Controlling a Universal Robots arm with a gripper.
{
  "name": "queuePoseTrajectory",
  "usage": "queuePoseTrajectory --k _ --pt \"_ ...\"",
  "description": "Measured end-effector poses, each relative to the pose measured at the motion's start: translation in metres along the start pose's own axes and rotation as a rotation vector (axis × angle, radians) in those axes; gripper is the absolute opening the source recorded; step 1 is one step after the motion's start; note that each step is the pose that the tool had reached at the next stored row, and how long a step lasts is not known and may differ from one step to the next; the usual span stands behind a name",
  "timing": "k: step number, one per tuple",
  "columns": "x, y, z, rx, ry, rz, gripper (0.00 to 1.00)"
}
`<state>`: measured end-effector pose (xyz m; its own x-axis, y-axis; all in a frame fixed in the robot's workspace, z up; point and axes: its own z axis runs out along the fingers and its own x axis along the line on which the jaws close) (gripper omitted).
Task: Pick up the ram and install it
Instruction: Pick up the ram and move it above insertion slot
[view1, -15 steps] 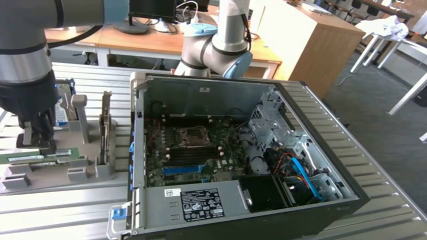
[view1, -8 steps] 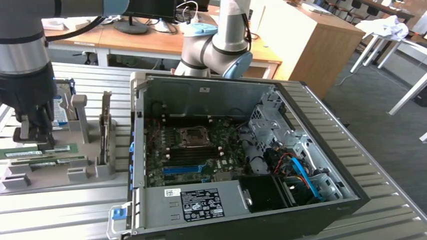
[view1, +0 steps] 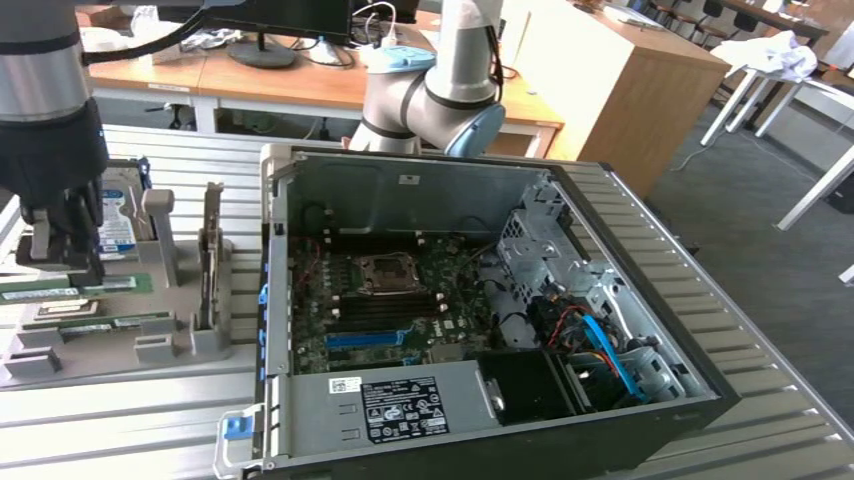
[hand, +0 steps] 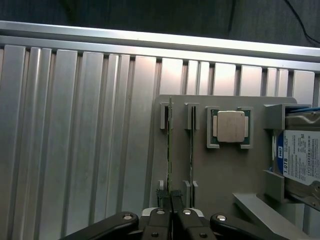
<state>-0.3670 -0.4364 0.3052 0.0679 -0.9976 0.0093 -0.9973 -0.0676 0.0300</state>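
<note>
Pinching in tight, the hand has its two fingers drawn almost together on either side of the ram, gripping the thin green stick near its middle. The stick is held on edge, lifted out of the slotted posts of a grey holder plate. In the exterior view the hand hangs straight down over the ram, at the surface's edge on the exterior view's left. Just beside it a second memory stick stands parallel in its own slots. Next along the plate sits a square processor in a frame, and beyond that a hard drive with a blue and white label. An expansion card stands upright near the plate's far side. On the ribbed metal surface, towards its middle, lies the open computer case, motherboard exposed, a blue slot showing.
</note>
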Motion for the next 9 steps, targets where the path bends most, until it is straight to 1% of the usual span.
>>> queuePoseTrajectory --k 9 --pt "0.0 0.0002 -0.0159 0.0 0.0 0.0 0.12"
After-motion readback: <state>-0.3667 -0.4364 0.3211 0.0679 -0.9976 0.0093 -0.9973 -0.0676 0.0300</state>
